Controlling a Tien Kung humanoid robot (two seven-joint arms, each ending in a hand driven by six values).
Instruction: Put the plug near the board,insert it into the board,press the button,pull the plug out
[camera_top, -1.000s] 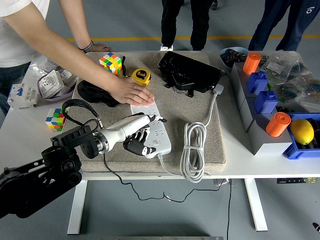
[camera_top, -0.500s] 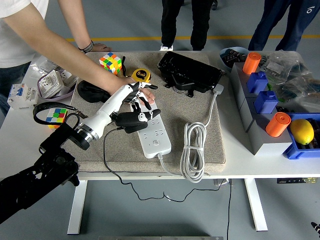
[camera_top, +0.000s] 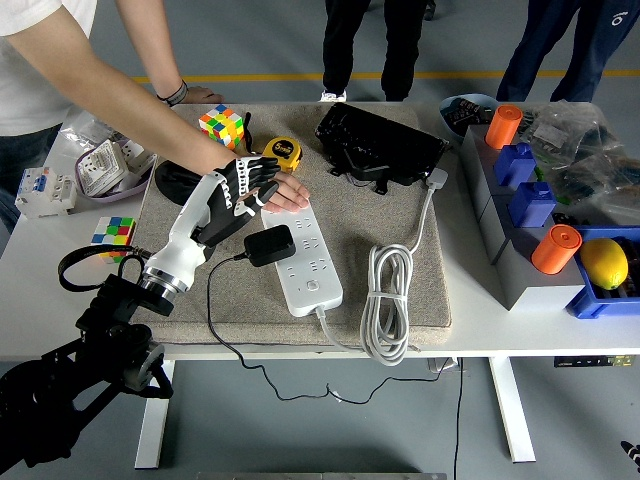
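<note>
The robot's left hand (camera_top: 243, 183) is hanging over the beige mat (camera_top: 400, 300), just past the far end of the white power strip (camera_top: 301, 252), with its fingers (camera_top: 262, 172) loosely spread and closing on nothing. The fingertips are overlapping the person's hand (camera_top: 281, 190) in the picture; whether they are actually touching it cannot be told. The black plug (camera_top: 269, 245) is plugged into the power strip near its middle, overhanging its left edge, with its thin black cable (camera_top: 212, 318) trailing toward the near edge of the table (camera_top: 520, 325) and over it. The plug is sitting in a socket of the strip.

The person is reaching in from the far left, and that hand is resting flat on the far end of the power strip, holding it down. The strip's thick white cord (camera_top: 386, 300) is lying coiled just to the right of the strip.

A fingertip of the robot's right hand is showing at the lower right edge.

Beyond the power strip, a yellow tape measure (camera_top: 283, 152) and a colourful cube (camera_top: 222, 125) are sitting at the far edge of the mat, and a second cube (camera_top: 113, 236) is lying off the mat to the left of the strip. A black case (camera_top: 380, 142) is sitting beyond and to the right of the strip.

The sockets and the tape measure are carrying small markings, but they are too small to read.
</note>
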